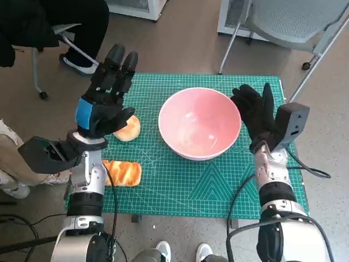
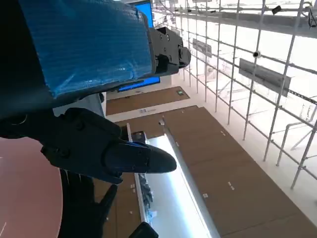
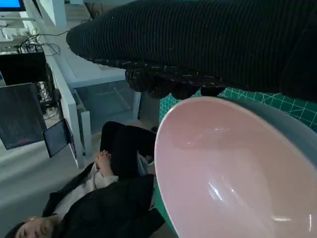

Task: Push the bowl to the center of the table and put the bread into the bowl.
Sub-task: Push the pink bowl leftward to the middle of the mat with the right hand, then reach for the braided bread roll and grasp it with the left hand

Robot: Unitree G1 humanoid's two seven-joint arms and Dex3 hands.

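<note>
The round pink plastic bowl [image 1: 199, 123] sits mid-mat on my tabletop [image 1: 174, 180], my gloved right hand [image 1: 255, 113] spread against its rim, holding nothing. My left hand [image 1: 107, 95] hangs raised and spread, empty, hiding part of the round bread roll [image 1: 128, 129]. A toasted bread slice [image 1: 124, 172] lies nearer me.

Tabletop: a green cutting mat [image 1: 218, 191] with a white grid is covering it edge to edge. A pink bowl [image 1: 199, 123] is sitting upright near the mat's middle. A round bun [image 1: 127, 129] is lying just left of the bowl, apart from it. A flat bread slice [image 1: 124, 172] is lying nearer the robot, close to the left edge.
</note>
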